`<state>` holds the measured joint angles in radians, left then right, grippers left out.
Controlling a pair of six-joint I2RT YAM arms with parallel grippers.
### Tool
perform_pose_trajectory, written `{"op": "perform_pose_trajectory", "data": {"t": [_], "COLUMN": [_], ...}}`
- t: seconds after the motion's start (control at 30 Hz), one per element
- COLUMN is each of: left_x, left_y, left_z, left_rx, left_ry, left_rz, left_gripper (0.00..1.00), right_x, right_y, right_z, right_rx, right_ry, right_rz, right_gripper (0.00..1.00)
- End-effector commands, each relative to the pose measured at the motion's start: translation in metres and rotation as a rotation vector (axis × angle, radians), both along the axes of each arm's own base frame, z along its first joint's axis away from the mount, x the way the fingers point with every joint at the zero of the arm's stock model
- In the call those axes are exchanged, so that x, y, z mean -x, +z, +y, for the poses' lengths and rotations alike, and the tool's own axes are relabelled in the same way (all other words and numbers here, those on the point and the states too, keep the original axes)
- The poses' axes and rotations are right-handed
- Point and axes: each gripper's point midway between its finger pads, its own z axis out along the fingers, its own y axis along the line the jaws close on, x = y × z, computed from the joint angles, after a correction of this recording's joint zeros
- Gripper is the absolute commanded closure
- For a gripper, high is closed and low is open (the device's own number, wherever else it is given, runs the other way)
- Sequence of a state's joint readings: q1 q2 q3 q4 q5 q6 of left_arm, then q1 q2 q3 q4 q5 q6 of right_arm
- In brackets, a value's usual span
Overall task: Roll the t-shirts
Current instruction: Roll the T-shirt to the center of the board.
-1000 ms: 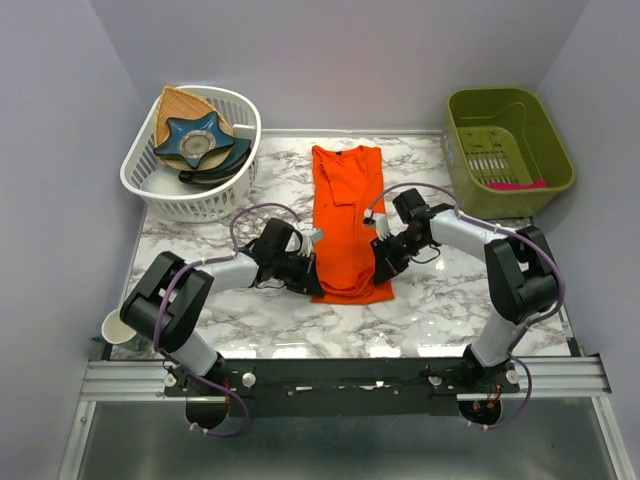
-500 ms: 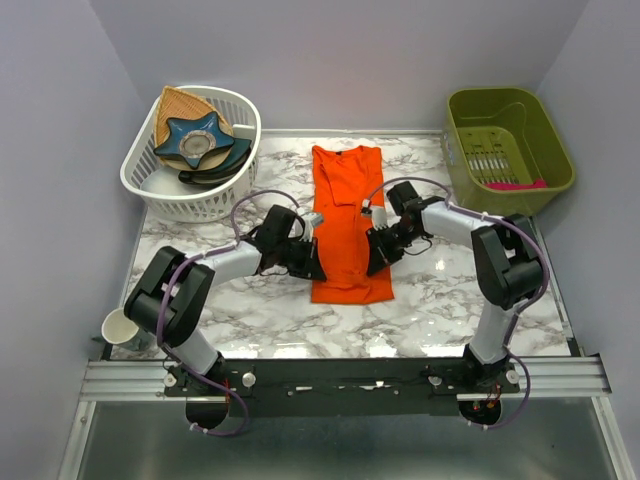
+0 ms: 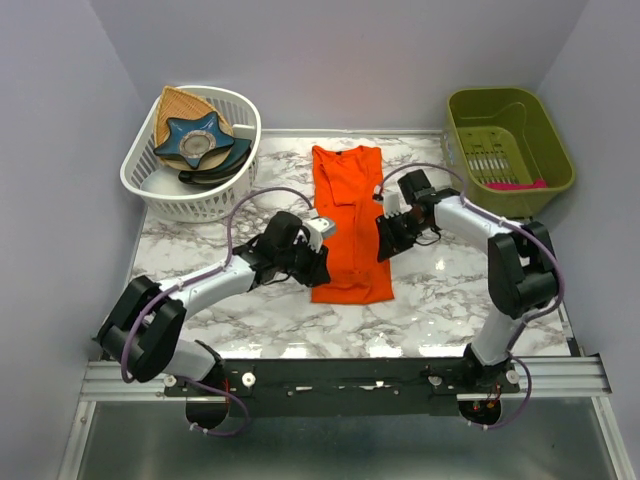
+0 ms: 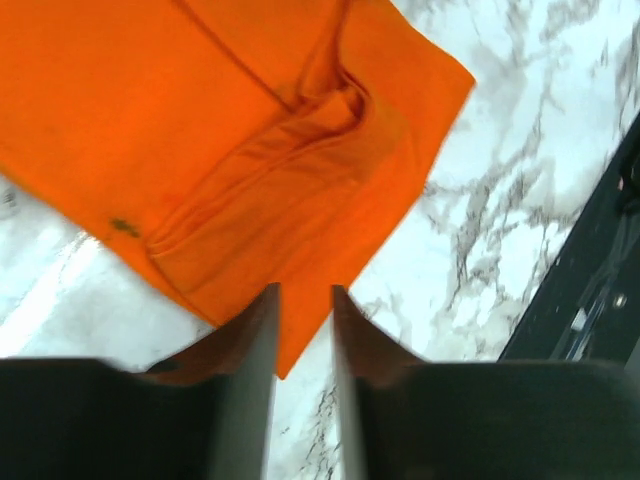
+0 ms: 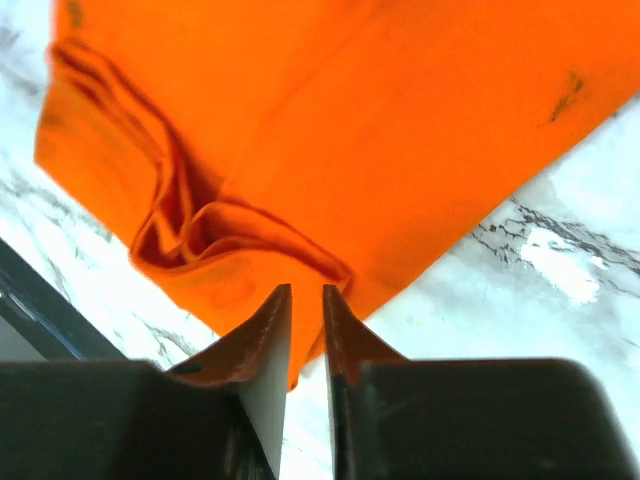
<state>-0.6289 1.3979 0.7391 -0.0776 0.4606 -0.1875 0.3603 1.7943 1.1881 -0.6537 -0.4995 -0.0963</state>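
The orange t-shirt [image 3: 348, 215] lies flat on the marble table as a long narrow strip, collar at the far end. My left gripper [image 3: 318, 264] sits at its left edge near the hem, and my right gripper [image 3: 384, 244] at its right edge. In the left wrist view, the left gripper [image 4: 303, 290] has a gap between its fingers, above a corner of the t-shirt [image 4: 200, 120]. The right gripper [image 5: 307, 288] shows a narrow gap too, over a rumpled fold of the t-shirt [image 5: 400, 120]. Neither pinches fabric.
A white basket [image 3: 190, 200] at the back left holds a blue star-shaped dish [image 3: 198, 140] and a tan woven piece [image 3: 180, 103]. A green bin [image 3: 510, 195] stands at the back right. A black rail [image 3: 400, 378] runs along the near table edge.
Both grippers moved from the near hem farther up along the shirt's sides. Their jaws have parted and let go of the fabric. The hem now lies flatter.
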Motion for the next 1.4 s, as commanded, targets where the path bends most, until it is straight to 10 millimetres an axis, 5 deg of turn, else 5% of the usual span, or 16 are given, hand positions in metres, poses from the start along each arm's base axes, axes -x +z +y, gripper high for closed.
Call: {"op": "perform_pose_trajectory", "data": {"t": [0.0, 0.2, 0.27, 0.3, 0.33, 0.37, 0.53, 0.77, 1.17, 1.37], "left_x": [0.024, 0.043, 0.045, 0.040, 0.039, 0.038, 0.021, 0.036, 0.053, 0.055], "left_y": [0.005, 0.026, 0.021, 0.018, 0.019, 0.005, 0.001, -0.022, -0.063, -0.073], "left_z": [-0.010, -0.014, -0.004, 0.001, 0.003, 0.012, 0.010, 0.005, 0.010, 0.017], "left_rx": [-0.018, -0.094, -0.153, -0.188, -0.205, -0.253, -0.317, -0.324, -0.448, -0.493], "left_ry": [-0.173, -0.423, -0.520, -0.541, -0.565, -0.613, -0.640, -0.738, -0.938, -0.981], "left_rz": [-0.100, -0.348, -0.484, -0.551, -0.613, -0.676, -0.925, -0.978, -0.969, -0.904], "left_gripper": [0.54, 0.33, 0.31, 0.30, 0.30, 0.29, 0.29, 0.31, 0.53, 0.81], "right_x": [0.011, 0.017, 0.032, 0.029, 0.037, 0.036, 0.024, 0.026, 0.046, 0.057], "right_y": [0.038, 0.085, 0.074, 0.088, 0.073, 0.074, 0.080, 0.076, 0.060, 0.060], "right_z": [-0.001, -0.017, -0.022, -0.022, -0.026, -0.027, -0.030, -0.035, -0.036, -0.031], "right_rx": [-0.046, -0.044, -0.036, -0.035, -0.018, -0.010, 0.039, 0.061, 0.035, 0.032], "right_ry": [0.140, 0.431, 0.557, 0.580, 0.622, 0.634, 0.634, 0.621, 0.662, 0.814], "right_rz": [-0.109, -0.571, -0.653, -0.765, -0.781, -0.818, -0.934, -0.968, -0.977, -1.155], "right_gripper": [0.61, 0.43, 0.39, 0.39, 0.39, 0.38, 0.38, 0.38, 0.38, 0.38]}}
